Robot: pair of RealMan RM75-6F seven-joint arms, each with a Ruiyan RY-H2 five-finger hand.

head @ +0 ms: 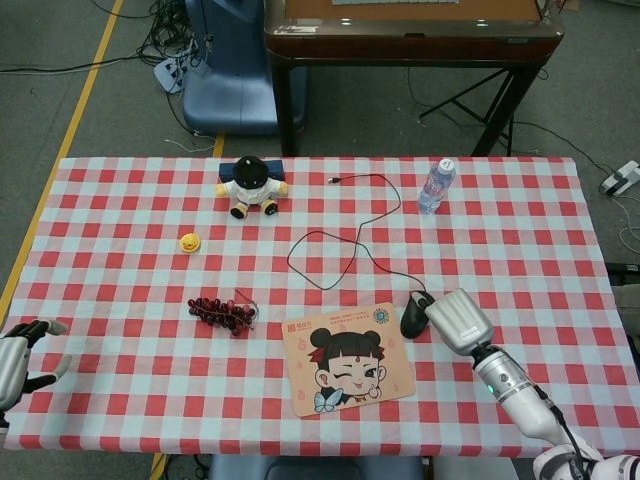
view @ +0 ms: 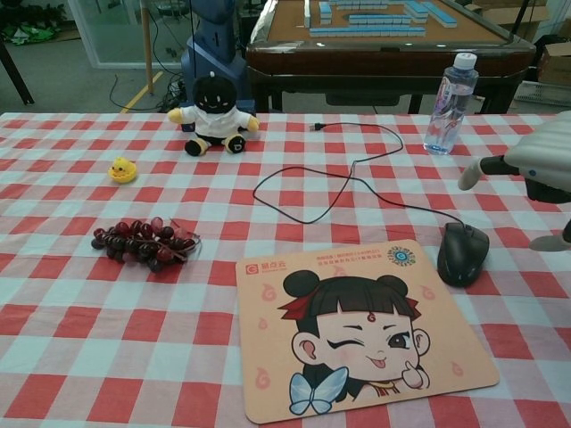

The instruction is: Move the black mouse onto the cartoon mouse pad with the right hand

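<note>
The black mouse point(head: 411, 317) point(view: 462, 253) lies on the checked cloth against the right edge of the cartoon mouse pad point(head: 348, 358) point(view: 366, 325), its cable trailing toward the table's far side. My right hand point(head: 458, 320) point(view: 546, 165) hovers above and just right of the mouse, fingers apart and holding nothing. The chest view shows a gap between it and the mouse, while in the head view it overlaps the mouse's right side. My left hand point(head: 20, 352) hovers open at the table's near left corner.
A bunch of dark grapes point(head: 222, 310) lies left of the pad. A yellow duck point(head: 189, 241), a plush doll point(head: 251, 186) and a water bottle point(head: 436, 186) stand farther back. The mouse cable point(head: 345, 240) loops across the middle.
</note>
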